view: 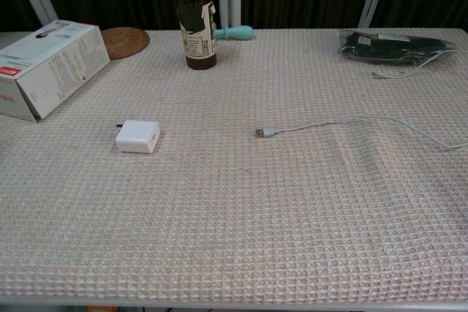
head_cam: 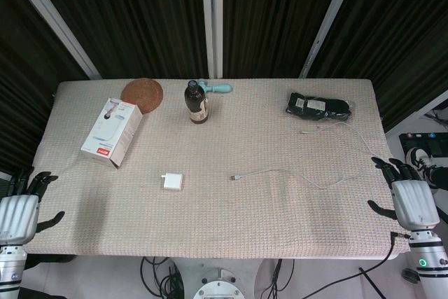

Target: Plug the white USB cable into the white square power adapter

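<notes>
Left hand (head_cam: 19, 209), silver-backed with dark fingers spread and holding nothing, rests at the 8 o'clock corner of the waffle-weave cloth table (head_cam: 231, 229); right hand (head_cam: 409, 197), likewise spread and empty, sits at the 4 o'clock edge. White square power adapter (head_cam: 171, 182), a smooth rounded block, lies flat near centre, well apart from the thin white USB cable (head_cam: 294, 175), whose metal plug points toward it from 3 o'clock. Far side: rectangular white carton (head_cam: 112, 132), round woven coaster (head_cam: 142, 94), dark glass bottle (head_cam: 197, 102), teal handle (head_cam: 218, 88), glossy black pouch (head_cam: 320, 106).

Both the left hand (head_cam: 19, 208) and right hand (head_cam: 411, 197) have silver-white ribbed backs and black fingers.
</notes>
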`<state>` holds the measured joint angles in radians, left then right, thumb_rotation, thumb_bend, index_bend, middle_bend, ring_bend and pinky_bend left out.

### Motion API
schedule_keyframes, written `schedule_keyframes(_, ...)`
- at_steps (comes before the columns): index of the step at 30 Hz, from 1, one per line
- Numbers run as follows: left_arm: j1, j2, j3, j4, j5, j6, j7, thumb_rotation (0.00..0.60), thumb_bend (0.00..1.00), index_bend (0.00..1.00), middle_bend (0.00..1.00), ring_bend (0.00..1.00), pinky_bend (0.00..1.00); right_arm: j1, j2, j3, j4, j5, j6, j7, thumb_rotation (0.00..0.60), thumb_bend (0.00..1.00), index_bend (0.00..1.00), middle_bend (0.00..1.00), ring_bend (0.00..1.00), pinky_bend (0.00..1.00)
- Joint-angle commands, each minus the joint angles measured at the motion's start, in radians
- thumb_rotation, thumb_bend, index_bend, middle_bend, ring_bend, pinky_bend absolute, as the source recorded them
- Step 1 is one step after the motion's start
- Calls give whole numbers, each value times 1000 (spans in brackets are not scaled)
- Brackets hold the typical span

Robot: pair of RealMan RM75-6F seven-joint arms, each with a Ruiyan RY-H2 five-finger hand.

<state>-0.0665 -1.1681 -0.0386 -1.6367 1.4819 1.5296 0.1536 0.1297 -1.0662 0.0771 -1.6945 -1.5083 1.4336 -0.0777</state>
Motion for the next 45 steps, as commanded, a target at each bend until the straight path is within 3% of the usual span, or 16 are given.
schedule_keyframes(1,-1,-2,1,1,0,-4,3,600,126,235,174,34,21,4,1,-4,-3,-7,-7,8,600,50,141,267,139,219)
schedule_keyframes(11,-3,0,0,-6,7,-6,9,600,126,235,174,34,21,87,15,12,-40,-80,-74,-1,600,52,141,267,166,244)
schedule_keyframes(18,-10,10,-5,-19,23,-3,19,600,126,235,174,33,21,271,11,88,-111,-82,-269,-153,600,61,178,303,324,450)
schedule_keyframes(24,-9,12,-1,-27,24,-6,26,600,126,235,174,34,21,435,-99,151,-85,29,-451,-298,600,59,222,357,500,655)
schedule_keyframes(31,-3,23,-3,-27,10,-6,26,600,126,235,174,34,20,568,-259,166,14,186,-585,-403,600,59,229,369,656,830)
schedule_keyframes(38,-11,17,-6,-18,1,-24,19,600,125,234,174,33,20,648,-379,145,119,257,-643,-440,600,84,263,334,679,904)
schedule_keyframes(45,-17,11,-7,-8,-8,-38,10,600,125,235,174,34,19,691,-464,121,203,293,-667,-424,600,109,320,338,680,910)
